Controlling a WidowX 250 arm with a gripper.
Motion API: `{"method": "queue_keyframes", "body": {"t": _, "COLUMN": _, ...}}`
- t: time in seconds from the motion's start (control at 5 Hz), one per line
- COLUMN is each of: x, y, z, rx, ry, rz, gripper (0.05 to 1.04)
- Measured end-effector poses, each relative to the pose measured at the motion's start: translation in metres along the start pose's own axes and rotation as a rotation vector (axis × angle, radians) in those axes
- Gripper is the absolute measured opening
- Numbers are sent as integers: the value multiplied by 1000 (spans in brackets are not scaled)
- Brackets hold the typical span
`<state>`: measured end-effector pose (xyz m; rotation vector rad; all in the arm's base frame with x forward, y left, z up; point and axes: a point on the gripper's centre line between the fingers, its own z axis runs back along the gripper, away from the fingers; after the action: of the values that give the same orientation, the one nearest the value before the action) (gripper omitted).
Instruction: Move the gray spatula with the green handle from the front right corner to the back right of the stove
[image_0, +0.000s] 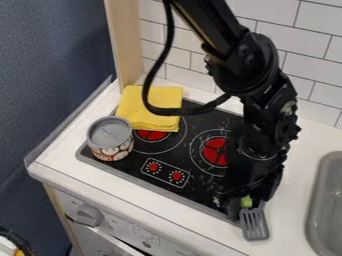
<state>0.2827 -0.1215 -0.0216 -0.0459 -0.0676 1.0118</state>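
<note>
1. My black arm (250, 65) came in from the top edge, bent at its bulky joints; my black gripper (248, 204) hung down over the cooktop's front right corner.
2. At my tip was the grey slotted spatula with a green part (254, 226); its flat head reached past the cooktop's edge over the smooth white counter (167, 205); whether I gripped it, I could not tell.
3. The glossy black cooktop with red burner patterns (195, 129) bore a folded, soft yellow cloth (160, 95); just beside that stood an upright, round metal can with a patterned label (112, 151).
</note>
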Motion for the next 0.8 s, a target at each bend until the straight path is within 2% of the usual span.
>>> {"method": "queue_keyframes", "body": {"t": 0.2, "x": 0, "y": -3, "z": 0, "rx": -23, "ry": -3, "rz": -3, "gripper": 666}}
{"method": "queue_keyframes", "body": {"t": 0.4, "x": 1, "y": 0, "z": -1, "rx": -21, "ry": -10, "rz": 2, "gripper": 382}}
{"method": "queue_keyframes", "body": {"t": 0.6, "x": 3, "y": 2, "z": 3, "rx": -12, "ry": -15, "rz": 13, "gripper": 324}}
{"method": "queue_keyframes", "body": {"t": 0.8, "x": 15, "y": 0, "z": 21, "rx": -40, "ry": -37, "rz": 65, "gripper": 324}}
